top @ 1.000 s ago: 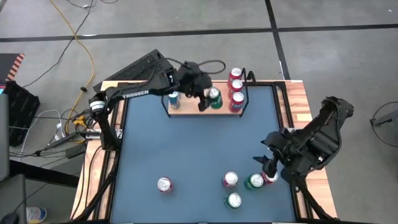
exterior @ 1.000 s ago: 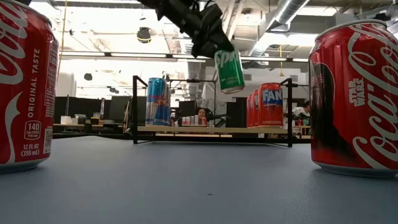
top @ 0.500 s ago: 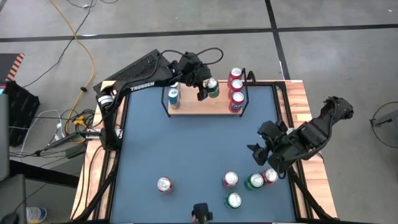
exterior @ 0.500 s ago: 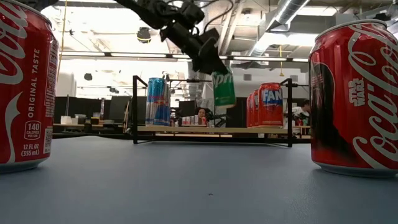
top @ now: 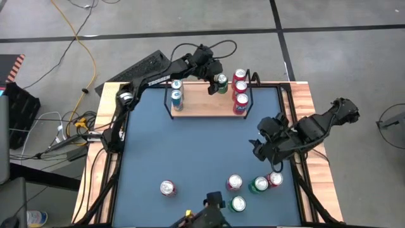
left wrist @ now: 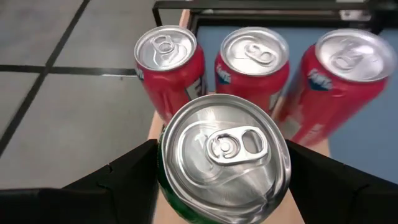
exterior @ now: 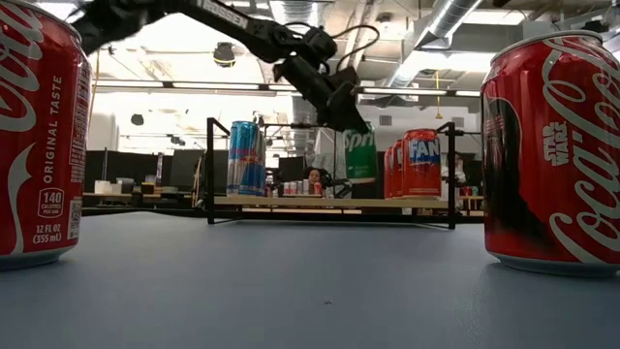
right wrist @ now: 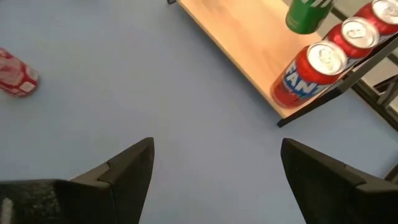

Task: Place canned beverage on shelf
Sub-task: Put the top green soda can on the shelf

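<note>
While the left claw (top: 216, 83) gripped the green can (top: 221, 83) over the shelf (top: 201, 105) beside three red cans (top: 239, 90), it needed a plumb descent; right claw (top: 263, 147) hung spread above the bench (top: 190, 152).

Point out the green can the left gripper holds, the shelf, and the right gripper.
green can (left wrist: 227, 165): left wrist view, its silver lid.
shelf (top: 199, 107): high view, bare wooden board.
right gripper (top: 261, 147): high view, between its fingertips, above the table.
</note>
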`<state>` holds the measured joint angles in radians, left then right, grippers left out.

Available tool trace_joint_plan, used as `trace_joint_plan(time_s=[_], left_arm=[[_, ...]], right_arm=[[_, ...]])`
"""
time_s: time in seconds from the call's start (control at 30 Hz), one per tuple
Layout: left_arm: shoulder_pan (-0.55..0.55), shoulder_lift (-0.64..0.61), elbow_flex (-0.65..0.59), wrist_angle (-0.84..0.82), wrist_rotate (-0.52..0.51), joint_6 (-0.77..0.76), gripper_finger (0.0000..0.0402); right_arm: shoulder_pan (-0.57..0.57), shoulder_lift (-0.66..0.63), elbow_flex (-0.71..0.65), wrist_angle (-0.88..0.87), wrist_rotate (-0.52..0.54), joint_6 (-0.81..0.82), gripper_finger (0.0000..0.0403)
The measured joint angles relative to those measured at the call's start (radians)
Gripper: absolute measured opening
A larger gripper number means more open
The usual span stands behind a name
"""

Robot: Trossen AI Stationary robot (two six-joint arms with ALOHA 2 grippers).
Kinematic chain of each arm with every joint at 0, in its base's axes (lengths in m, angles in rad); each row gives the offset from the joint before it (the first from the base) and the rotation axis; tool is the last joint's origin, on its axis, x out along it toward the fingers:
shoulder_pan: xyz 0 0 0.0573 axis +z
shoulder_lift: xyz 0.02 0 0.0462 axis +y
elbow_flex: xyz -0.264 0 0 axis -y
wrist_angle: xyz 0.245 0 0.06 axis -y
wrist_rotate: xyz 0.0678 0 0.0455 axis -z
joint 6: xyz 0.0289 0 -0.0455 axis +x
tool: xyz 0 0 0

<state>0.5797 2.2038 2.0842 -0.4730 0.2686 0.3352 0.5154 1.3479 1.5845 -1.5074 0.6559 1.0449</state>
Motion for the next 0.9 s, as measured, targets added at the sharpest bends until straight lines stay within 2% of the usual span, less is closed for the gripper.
trace_joint_plan(time_s=[0.17,0.27,0.77,0.9], left_arm=[[0.003,0.125,0.192,-0.138,-0.014,0.071,0.0296],[0.010,0.173,0.271,-0.189,0.014,0.078,0.0296],[0.035,0.178,0.253,-0.159,0.121,0.126,0.0296],[0.032,0.181,0.253,-0.158,0.112,0.161,0.0296]], right_arm=[[-0.034,0.000,0.000,0.000,-0.004,-0.034,0.0333],[-0.041,0.000,0.000,0.001,-0.004,-0.033,0.0333],[-0.042,0.000,0.000,0.001,-0.004,-0.033,0.0333],[-0.042,0.000,0.000,0.002,-0.004,-0.033,0.0333]])
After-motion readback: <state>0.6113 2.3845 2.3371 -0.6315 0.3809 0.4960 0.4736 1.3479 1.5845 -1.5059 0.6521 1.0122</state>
